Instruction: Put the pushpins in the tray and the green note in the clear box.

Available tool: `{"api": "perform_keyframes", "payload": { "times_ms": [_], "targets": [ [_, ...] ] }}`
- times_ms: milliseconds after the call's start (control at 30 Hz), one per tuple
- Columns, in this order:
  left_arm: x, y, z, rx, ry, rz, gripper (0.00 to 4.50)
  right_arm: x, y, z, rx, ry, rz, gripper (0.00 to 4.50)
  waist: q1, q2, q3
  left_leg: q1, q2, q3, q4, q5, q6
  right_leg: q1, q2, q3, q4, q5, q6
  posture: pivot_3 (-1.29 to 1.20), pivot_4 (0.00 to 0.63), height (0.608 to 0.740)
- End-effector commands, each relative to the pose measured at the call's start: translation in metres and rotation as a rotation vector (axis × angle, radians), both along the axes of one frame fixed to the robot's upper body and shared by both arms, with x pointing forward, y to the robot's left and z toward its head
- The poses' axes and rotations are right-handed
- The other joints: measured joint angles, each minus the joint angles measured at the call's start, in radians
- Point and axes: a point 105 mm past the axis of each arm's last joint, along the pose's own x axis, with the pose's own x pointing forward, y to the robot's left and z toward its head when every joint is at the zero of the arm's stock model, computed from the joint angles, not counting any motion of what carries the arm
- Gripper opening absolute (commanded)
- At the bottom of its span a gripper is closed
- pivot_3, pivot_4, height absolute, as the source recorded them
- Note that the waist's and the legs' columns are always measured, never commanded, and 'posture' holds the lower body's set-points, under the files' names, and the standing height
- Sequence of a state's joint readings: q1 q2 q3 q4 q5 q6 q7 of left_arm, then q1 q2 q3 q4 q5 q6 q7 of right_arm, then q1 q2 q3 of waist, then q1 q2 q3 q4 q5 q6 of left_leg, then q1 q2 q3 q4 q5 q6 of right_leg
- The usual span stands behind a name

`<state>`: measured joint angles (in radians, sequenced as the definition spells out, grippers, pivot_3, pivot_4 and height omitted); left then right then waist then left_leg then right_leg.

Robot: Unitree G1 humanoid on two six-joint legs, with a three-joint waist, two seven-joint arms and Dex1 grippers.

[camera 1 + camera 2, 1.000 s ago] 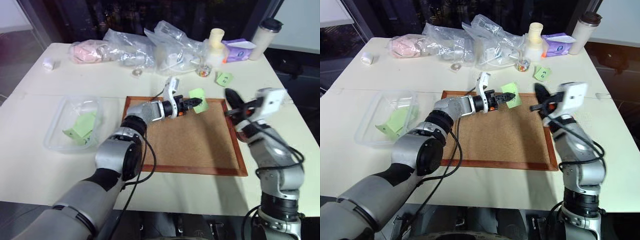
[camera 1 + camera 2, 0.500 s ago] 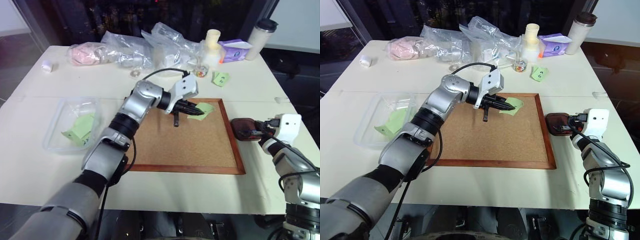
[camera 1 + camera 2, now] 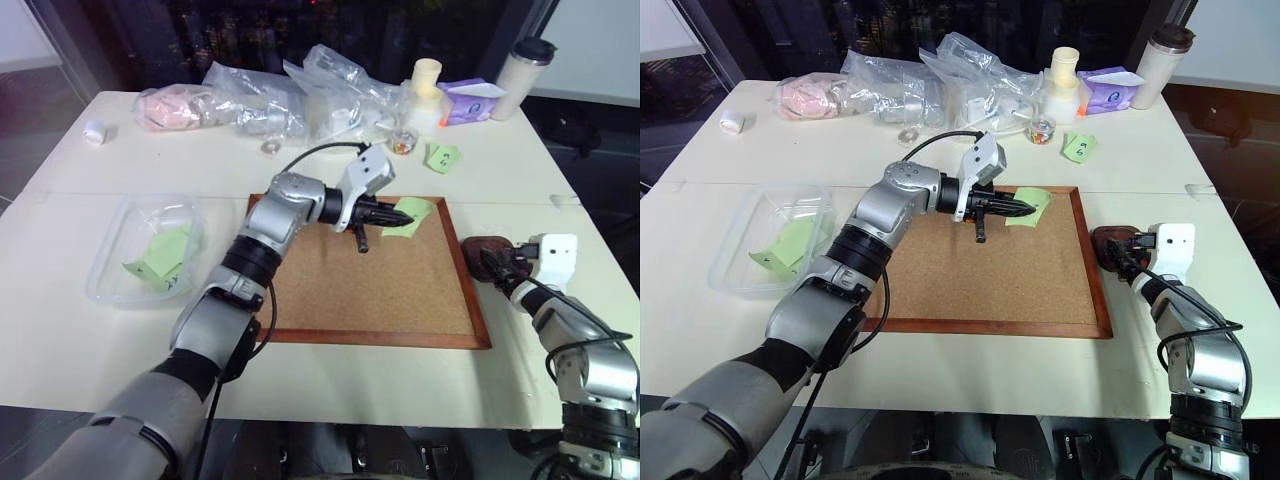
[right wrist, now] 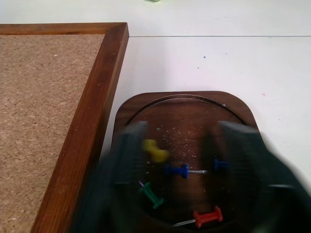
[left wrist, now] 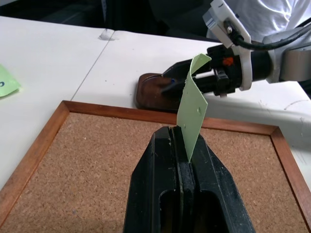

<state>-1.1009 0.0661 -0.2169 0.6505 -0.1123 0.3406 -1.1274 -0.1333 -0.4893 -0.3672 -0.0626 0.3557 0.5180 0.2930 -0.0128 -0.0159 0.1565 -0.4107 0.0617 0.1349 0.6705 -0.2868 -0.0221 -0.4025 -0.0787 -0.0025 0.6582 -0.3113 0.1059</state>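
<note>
Clamped tight on the near edge of the green note [image 5: 192,109], the left gripper [image 3: 1014,207] is held over the far part of the cork board [image 3: 400,290], the paper lifted clear of the cork and curling upward. That wood-framed board is laid in the middle of the white table [image 3: 90,330]. Well to its left, the clear box [image 3: 118,250] is seen with other green paper inside. Just beside the board's right edge, the tray [image 4: 141,104] is found, with the right gripper [image 4: 182,160] spread apart above it and nothing grasped. Within the tray lie the pushpins [image 4: 177,170]: yellow, blue, green and red ones are made out, together with another small blue piece.
</note>
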Motion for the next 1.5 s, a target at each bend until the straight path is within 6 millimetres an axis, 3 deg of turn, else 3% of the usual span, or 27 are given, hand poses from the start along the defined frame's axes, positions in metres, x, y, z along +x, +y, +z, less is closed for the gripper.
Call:
{"api": "perform_keyframes", "payload": {
  "times_ms": [33,200,500,633,767,900,1000,1133,1200,1267,1367,1500],
  "targets": [
    [-0.002,-0.001,0.011,-0.035,-0.032,-0.003,0.00,0.003,-0.003,0.015,-0.018,-0.052,-0.008,4.49,0.000,0.000,0.000,0.000,0.000,0.000,0.000,0.000,0.000,0.000,0.000,0.000,0.000,0.000,0.000,0.00,0.150,0.735],
    [-0.001,0.000,0.010,-0.038,-0.037,0.007,0.00,0.003,-0.006,0.021,0.009,-0.077,-0.023,4.49,0.001,0.000,0.000,0.000,0.000,0.000,0.000,0.000,0.000,0.000,0.000,0.000,0.000,0.000,0.000,0.00,0.150,0.735],
    [0.003,0.004,0.010,-0.041,-0.043,0.036,0.00,0.001,-0.017,0.031,0.434,-0.109,-0.125,4.49,0.001,0.000,0.000,0.000,0.000,0.000,0.002,0.000,0.000,0.000,0.000,0.000,0.002,0.000,0.000,0.00,0.150,0.735],
    [0.005,0.008,0.012,-0.049,-0.046,0.054,0.00,-0.002,-0.021,0.037,0.429,-0.117,-0.133,4.49,0.001,0.000,0.000,0.000,0.001,0.000,0.004,0.000,0.001,0.000,0.000,0.000,0.004,0.000,0.000,0.00,0.150,0.735],
    [0.012,0.019,0.019,-0.069,-0.068,0.115,0.00,-0.006,-0.014,0.045,0.287,-0.127,-0.080,4.49,0.000,0.000,0.000,-0.001,0.001,-0.001,0.006,-0.001,0.001,0.000,0.000,0.000,0.005,0.000,0.000,0.00,0.150,0.735],
    [0.050,0.079,0.054,-0.090,-0.156,0.538,0.00,-0.012,0.067,0.092,0.038,-0.207,0.377,4.49,-0.025,0.003,0.002,-0.001,0.001,-0.001,0.007,-0.001,0.002,-0.004,0.001,0.004,0.007,0.000,0.000,0.00,0.150,0.735],
    [0.062,0.115,0.060,-0.059,-0.165,0.746,0.00,-0.018,0.102,0.102,0.016,-0.212,0.580,4.49,-0.030,0.003,0.002,0.000,0.004,-0.004,0.008,-0.001,0.002,-0.001,0.004,0.003,0.008,0.000,0.000,0.00,0.150,0.735],
    [0.074,0.202,0.063,0.037,-0.104,1.264,0.00,-0.035,0.153,0.111,0.026,-0.175,0.903,4.49,-0.022,0.001,0.002,-0.001,0.003,-0.004,0.010,-0.002,0.003,-0.001,0.003,0.002,0.008,0.000,0.000,0.00,0.150,0.735],
    [0.063,0.235,0.056,0.076,-0.048,1.456,0.00,-0.041,0.166,0.108,-0.014,-0.144,0.993,4.49,-0.019,0.001,0.003,-0.003,0.003,-0.005,0.011,-0.002,0.004,-0.002,0.002,0.002,0.008,0.000,0.000,0.00,0.150,0.735],
    [0.035,0.272,0.048,0.135,0.019,1.662,0.00,-0.045,0.181,0.105,-0.049,-0.120,1.086,4.49,-0.018,0.001,0.003,-0.005,0.003,-0.005,0.011,-0.003,0.004,-0.003,0.001,0.001,0.007,0.000,0.000,0.00,0.150,0.735],
    [0.001,0.297,0.043,0.189,0.047,1.810,0.00,-0.039,0.192,0.103,-0.047,-0.111,1.152,4.49,-0.015,0.000,0.003,-0.008,0.003,-0.005,0.012,-0.003,0.004,-0.005,0.001,0.001,0.007,0.000,0.000,0.00,0.150,0.735],
    [-0.027,0.322,0.032,0.156,0.051,1.978,0.00,-0.035,0.200,0.091,-0.088,-0.052,1.219,4.49,0.007,-0.001,0.003,-0.008,0.003,-0.005,0.014,-0.003,0.004,-0.005,0.000,0.000,0.009,0.000,0.000,0.00,0.150,0.735]
  ]
}}
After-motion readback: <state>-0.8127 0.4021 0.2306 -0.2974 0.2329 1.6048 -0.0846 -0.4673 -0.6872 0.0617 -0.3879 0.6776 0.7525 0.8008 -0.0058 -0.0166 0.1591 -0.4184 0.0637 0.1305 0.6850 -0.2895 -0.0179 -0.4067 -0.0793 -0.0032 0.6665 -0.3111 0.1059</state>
